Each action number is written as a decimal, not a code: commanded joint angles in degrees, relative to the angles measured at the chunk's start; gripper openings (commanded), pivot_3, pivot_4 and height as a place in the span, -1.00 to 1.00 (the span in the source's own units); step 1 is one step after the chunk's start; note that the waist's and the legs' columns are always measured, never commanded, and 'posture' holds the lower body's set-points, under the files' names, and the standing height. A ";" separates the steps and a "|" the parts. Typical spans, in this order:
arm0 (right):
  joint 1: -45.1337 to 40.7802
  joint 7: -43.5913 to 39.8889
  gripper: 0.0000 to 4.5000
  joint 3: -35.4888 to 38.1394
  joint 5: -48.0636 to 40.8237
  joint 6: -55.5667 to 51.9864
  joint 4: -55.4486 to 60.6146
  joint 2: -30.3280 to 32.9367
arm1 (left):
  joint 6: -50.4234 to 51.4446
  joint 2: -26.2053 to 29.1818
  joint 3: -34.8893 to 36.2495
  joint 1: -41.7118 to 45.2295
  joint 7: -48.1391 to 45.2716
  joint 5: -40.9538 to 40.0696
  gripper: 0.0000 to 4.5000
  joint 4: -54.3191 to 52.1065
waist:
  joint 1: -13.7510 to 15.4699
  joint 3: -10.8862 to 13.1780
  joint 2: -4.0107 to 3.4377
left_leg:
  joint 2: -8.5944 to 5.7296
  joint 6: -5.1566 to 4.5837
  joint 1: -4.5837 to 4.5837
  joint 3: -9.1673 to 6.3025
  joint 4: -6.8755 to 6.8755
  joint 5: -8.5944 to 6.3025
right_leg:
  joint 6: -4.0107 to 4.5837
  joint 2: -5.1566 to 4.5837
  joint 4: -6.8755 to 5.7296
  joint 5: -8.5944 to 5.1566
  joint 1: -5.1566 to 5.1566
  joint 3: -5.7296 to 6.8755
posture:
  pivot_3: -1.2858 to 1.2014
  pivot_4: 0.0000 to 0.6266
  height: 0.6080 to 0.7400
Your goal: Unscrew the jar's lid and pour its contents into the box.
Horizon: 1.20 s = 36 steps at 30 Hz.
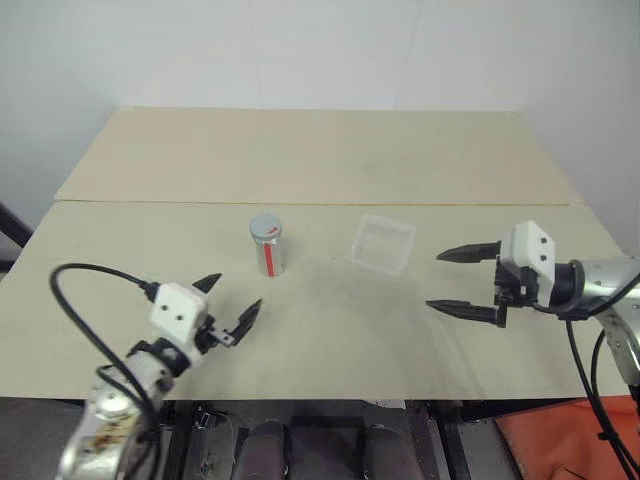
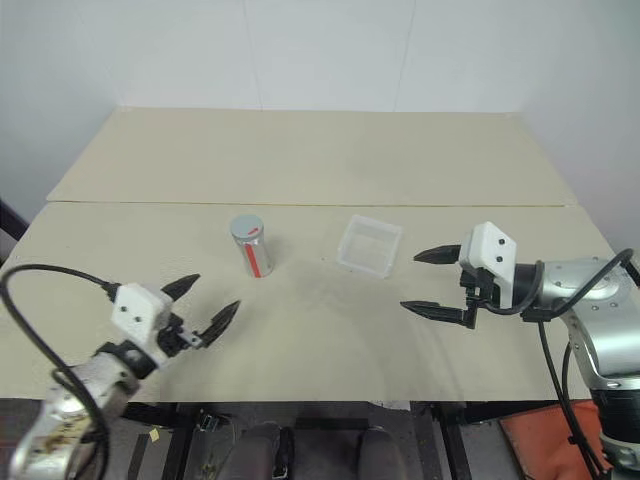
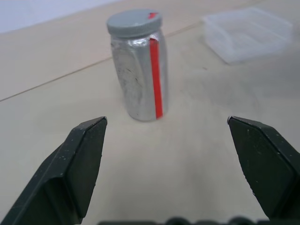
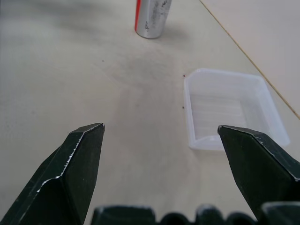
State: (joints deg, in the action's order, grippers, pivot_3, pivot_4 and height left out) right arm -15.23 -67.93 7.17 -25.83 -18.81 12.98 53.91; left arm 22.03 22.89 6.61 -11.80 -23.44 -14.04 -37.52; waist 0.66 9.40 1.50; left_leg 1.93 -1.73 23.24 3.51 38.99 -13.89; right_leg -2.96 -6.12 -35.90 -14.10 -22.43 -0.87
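step: reach for jar | jar (image 1: 268, 246) upright mid-surface, lid (image 1: 265, 227) on, box (image 1: 383, 243) beside | left claw (image 1: 232, 304), right claw (image 1: 466, 281) both spread, empty | advice: left clamps body low, right takes lid squarely

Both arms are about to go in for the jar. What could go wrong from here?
1. The jar stands free and upright with the lid on; a one-sided nudge from the open left gripper could topple it.
2. The box is light, clear and close to the open right gripper; a sweep might shove it away.
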 commanded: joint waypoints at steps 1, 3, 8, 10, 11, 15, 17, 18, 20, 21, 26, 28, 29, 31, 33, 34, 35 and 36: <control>-1.76 0.13 1.00 0.16 -0.45 -0.57 1.41 0.44 | -3.67 -4.15 -4.99 1.58 7.93 8.12 0.99 0.37 | 0.00 0.00 0.00 | 0.00 0.00 -0.01 0.00 0.00 0.00 | 0.00 0.00 0.00 0.00 0.00 0.00 | 0.03 -0.52 1.00; -2.06 -0.03 1.00 -0.09 -0.15 -0.56 1.12 0.54 | -4.67 -7.67 -6.74 2.50 12.08 11.12 0.99 1.45 | 0.00 0.00 0.00 | 0.00 0.00 -0.02 0.00 -0.01 0.00 | 0.00 0.00 0.00 0.00 0.01 0.00 | 0.03 -0.52 1.00; -3.57 0.48 1.00 -1.57 0.25 -0.89 1.07 -0.11 | -7.18 -14.14 -11.39 4.25 18.21 16.22 0.99 5.18 | -0.02 0.00 0.00 | -0.01 0.00 0.00 -0.02 -0.01 0.00 | 0.00 0.01 0.02 0.00 0.00 0.00 | 0.03 -0.52 1.00; -4.24 1.04 1.00 -2.00 0.13 -1.19 1.24 -0.71 | -8.27 -16.22 -12.76 4.25 20.07 17.78 0.99 6.34 | -0.01 0.00 0.00 | -0.02 0.00 0.01 -0.02 0.00 0.00 | 0.00 0.00 0.02 0.00 0.00 0.00 | 0.03 -0.52 1.00; -4.56 1.35 1.00 -2.26 0.13 -1.38 1.39 -1.01 | -9.45 -16.62 -13.92 4.40 20.93 19.47 0.99 7.40 | -0.01 0.00 0.00 | -0.03 0.00 0.02 -0.02 0.01 0.00 | -0.01 0.00 0.03 0.00 0.01 0.00 | 0.03 -0.52 1.00; -5.00 1.94 1.00 -3.11 0.48 -1.89 2.06 -1.62 | -11.99 -20.76 -15.95 5.74 24.59 21.14 0.99 10.92 | -0.01 0.00 0.00 | -0.02 0.00 0.02 -0.04 0.00 0.00 | 0.00 0.00 0.02 0.00 0.00 0.01 | 0.03 -0.52 1.00; -5.15 2.29 1.00 -3.35 0.32 -2.29 2.53 -1.83 | -13.44 -21.61 -16.11 6.64 25.77 22.31 0.99 13.02 | 0.01 0.00 0.01 | -0.05 -0.01 0.04 -0.04 0.02 0.00 | -0.02 -0.02 0.03 0.01 0.00 0.00 | 0.03 -0.52 1.00; -5.25 2.57 1.00 -3.56 0.30 -2.54 2.87 -1.96 | -14.27 -22.07 -15.80 7.00 26.31 22.47 0.99 13.90 | 0.03 0.00 0.01 | -0.06 -0.01 0.04 -0.04 0.02 0.00 | -0.02 -0.03 0.02 0.01 0.00 0.00 | 0.03 -0.52 1.00; -5.18 2.95 1.00 -3.73 0.32 -2.77 3.42 -2.18 | -15.63 -22.98 -14.96 8.51 28.22 23.24 0.99 16.04 | 0.02 0.00 0.01 | -0.05 -0.01 0.04 -0.05 0.01 0.00 | -0.02 -0.02 0.02 0.01 -0.01 0.02 | 0.03 -0.52 1.00; -5.19 3.17 1.00 -3.81 0.40 -2.95 3.68 -2.32 | -16.15 -23.18 -14.57 9.10 28.81 23.45 0.99 16.90 | 0.02 0.00 0.01 | -0.06 -0.01 0.04 -0.05 0.01 0.00 | -0.02 -0.02 0.02 0.01 -0.01 0.02 | 0.03 -0.52 1.00; -5.38 4.77 1.00 -3.89 1.40 -2.92 3.77 -2.92 | -18.14 -23.55 -13.77 11.76 29.20 23.16 0.99 21.85 | 0.02 0.00 0.01 | -0.07 -0.01 0.04 -0.05 0.02 0.00 | -0.03 -0.02 0.02 0.01 -0.01 0.02 | 0.03 -0.52 1.00; -5.56 5.00 1.00 -4.04 1.37 -3.06 4.05 -3.02 | -19.03 -23.35 -13.70 13.01 28.01 22.03 0.99 23.76 | 0.02 0.00 0.01 | -0.07 -0.01 0.05 -0.05 0.02 0.00 | -0.03 -0.02 0.02 0.01 -0.01 0.02 | 0.03 -0.52 1.00; -5.66 5.16 1.00 -4.16 1.37 -3.16 4.21 -3.08 | -19.34 -23.32 -13.57 13.44 27.61 21.59 0.99 24.41 | 0.02 0.00 0.01 | -0.07 -0.01 0.05 -0.05 0.02 0.00 | -0.03 -0.02 0.02 0.01 -0.01 0.02 | 0.03 -0.52 1.00; -5.73 5.46 1.00 -4.26 1.51 -3.15 4.35 -3.14 | -19.79 -23.52 -13.43 14.44 27.26 21.15 0.99 25.67 | 0.01 0.00 0.01 | -0.07 -0.01 0.05 -0.05 0.02 0.00 | -0.03 -0.02 0.02 0.01 -0.01 0.03 | 0.03 -0.52 1.00; -5.83 5.88 1.00 -4.25 1.69 -3.24 4.53 -3.13 | -20.80 -23.55 -13.13 16.07 27.75 21.58 0.99 27.77 | 0.02 0.00 0.01 | -0.07 -0.01 0.05 -0.05 0.02 0.00 | -0.03 -0.02 0.02 0.01 -0.01 0.03 | 0.03 -0.52 1.00; -5.94 6.04 1.00 -4.30 1.75 -3.30 4.61 -3.18 | -21.19 -23.50 -12.85 17.00 28.26 22.01 0.99 28.88 | 0.02 0.00 0.01 | -0.07 -0.01 0.05 -0.05 0.02 0.00 | -0.03 -0.02 0.02 0.02 -0.01 0.03 | 0.03 -0.52 1.00; -6.01 6.12 1.00 -4.28 1.71 -3.37 4.73 -3.22 | -21.44 -23.52 -12.45 17.92 28.61 22.06 0.99 29.96 | 0.02 0.00 0.01 | -0.07 -0.01 0.05 -0.05 0.02 0.00 | -0.04 -0.02 0.02 0.02 -0.01 0.03 | 0.03 -0.52 1.00; -6.03 6.19 1.00 -4.26 1.68 -3.38 4.84 -3.22 | -21.74 -23.50 -12.15 18.67 28.59 21.86 0.99 30.92 | 0.02 0.00 0.01 | -0.07 -0.01 0.05 -0.06 0.02 0.00 | -0.04 -0.02 0.01 0.02 -0.01 0.03 | 0.03 -0.52 1.00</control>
State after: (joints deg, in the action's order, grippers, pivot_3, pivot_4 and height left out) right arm -19.87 -62.23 2.35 -23.80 -21.87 15.82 50.87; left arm 2.14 -0.45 -6.04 5.57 4.56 7.64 -7.09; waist 0.68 9.40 1.51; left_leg 1.85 -1.74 23.29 3.45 39.01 -13.89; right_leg -3.00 -6.14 -35.89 -14.08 -22.43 -0.83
